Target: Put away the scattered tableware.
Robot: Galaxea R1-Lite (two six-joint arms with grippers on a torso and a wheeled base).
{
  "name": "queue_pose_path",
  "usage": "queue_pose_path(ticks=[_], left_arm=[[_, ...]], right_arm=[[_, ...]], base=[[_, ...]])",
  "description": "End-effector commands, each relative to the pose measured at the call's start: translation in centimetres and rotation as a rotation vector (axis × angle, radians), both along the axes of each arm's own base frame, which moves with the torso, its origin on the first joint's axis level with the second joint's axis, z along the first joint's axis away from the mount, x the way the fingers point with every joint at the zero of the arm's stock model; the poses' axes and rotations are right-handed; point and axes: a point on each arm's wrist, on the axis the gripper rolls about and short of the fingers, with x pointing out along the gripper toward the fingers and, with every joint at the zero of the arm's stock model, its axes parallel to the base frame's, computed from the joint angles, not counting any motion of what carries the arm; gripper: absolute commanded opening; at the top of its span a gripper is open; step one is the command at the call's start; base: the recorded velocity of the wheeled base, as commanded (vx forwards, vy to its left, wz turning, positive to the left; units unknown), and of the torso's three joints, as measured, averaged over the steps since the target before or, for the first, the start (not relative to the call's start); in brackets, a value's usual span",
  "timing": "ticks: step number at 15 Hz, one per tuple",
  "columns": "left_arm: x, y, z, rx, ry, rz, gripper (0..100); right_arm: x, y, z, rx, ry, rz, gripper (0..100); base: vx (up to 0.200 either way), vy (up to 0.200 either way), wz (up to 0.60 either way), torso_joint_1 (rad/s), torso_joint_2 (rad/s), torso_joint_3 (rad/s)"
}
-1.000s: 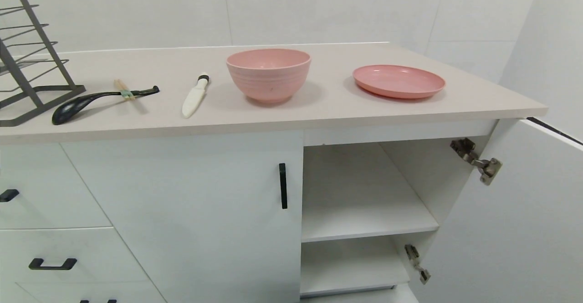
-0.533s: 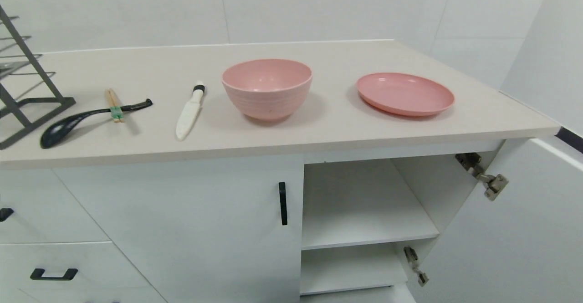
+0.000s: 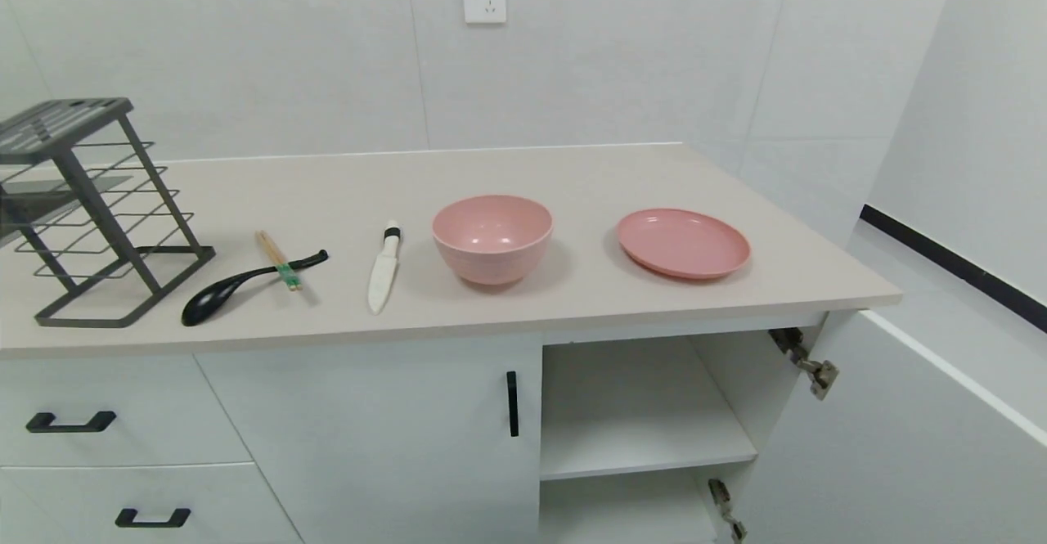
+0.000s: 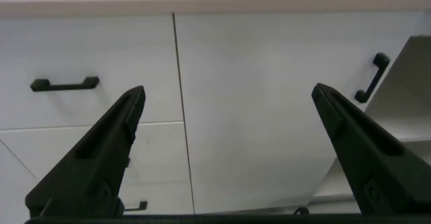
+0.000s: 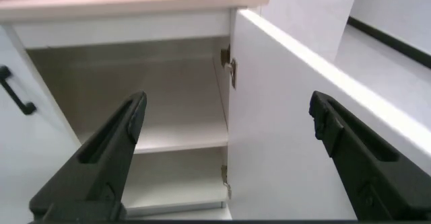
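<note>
Pink bowl (image 3: 492, 237) and plate (image 3: 683, 241) lie toward the tabletop's (image 3: 589, 307) right front edge, knife (image 3: 383, 270), spoon (image 3: 237, 286) and chopsticks (image 3: 278, 259) leftward, none stowed; left gripper (image 4: 229, 93) and right gripper (image 5: 227, 99) hang before the cupboard (image 3: 368, 438), fingers spread, empty; judged next: raise one arm for a first pick.

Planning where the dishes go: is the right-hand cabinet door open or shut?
Open. The door is swung outward, its hinges are exposed, and the shelf inside is in plain view.
</note>
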Motion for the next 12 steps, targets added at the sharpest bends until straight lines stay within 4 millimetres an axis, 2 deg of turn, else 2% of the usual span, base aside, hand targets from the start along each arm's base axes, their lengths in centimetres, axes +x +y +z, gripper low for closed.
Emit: queue_pose_path(ticks=[1,4,7,10,12], left_arm=[[0.01,0.0,0.0,0.0,0.002,0.0,100],[0.01,0.0,0.0,0.0,0.002,0.0,100],[0.01,0.0,0.0,0.0,0.002,0.0,100],[0.01,0.0,0.0,0.0,0.002,0.0,100],[0.01,0.0,0.0,0.0,0.002,0.0,100]], right_arm=[[0.0,0.0,-0.01,0.0,0.001,0.0,100],[0.0,0.0,-0.01,0.0,0.001,0.0,100],[0.0,0.0,-0.01,0.0,0.001,0.0,100],[0.0,0.0,-0.01,0.0,0.001,0.0,100],[0.0,0.0,0.0,0.0,-0.001,0.0,100]], base=[[0.0,0.0,0.0,0.173,-0.5,-0.217],[0.0,0.0,0.0,0.395,-0.48,-0.238],[0.0,0.0,0.0,0.297,-0.5,-0.242],[0.0,0.0,0.0,0.276,-0.52,-0.251],[0.0,0.0,0.0,0.117,-0.23,-0.107]])
